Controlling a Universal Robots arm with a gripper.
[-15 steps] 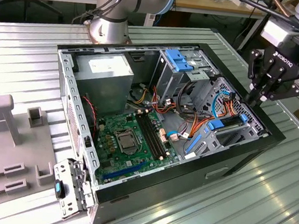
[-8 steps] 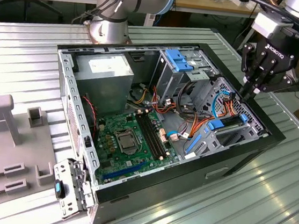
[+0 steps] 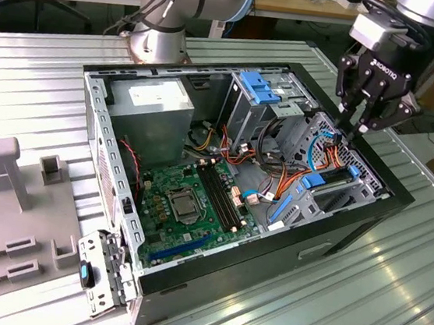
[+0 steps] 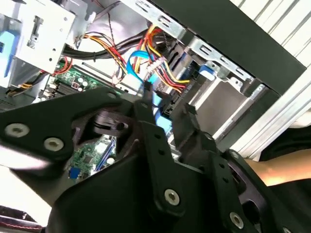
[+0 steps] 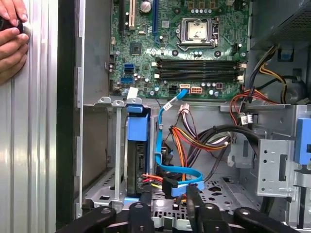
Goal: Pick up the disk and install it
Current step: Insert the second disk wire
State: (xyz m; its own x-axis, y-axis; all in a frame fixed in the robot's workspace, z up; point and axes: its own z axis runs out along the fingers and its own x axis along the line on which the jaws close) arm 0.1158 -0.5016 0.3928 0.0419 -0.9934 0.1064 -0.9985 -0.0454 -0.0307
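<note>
While the pincer hovers at the drive bay, its spread I cannot tell; the disk sits slotted — press it squarely, clear of the blue cable.

Hand cropped at frame edge

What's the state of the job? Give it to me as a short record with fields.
gripper: over the drive bay at the exterior view's right end of the computer case, close to the cables
disk: standing on edge in the bay, in its blue frame
blue data cable: loops beside the disk
motherboard: exposed, case side open
hand: a person's, resting on the table outside the case
</note>
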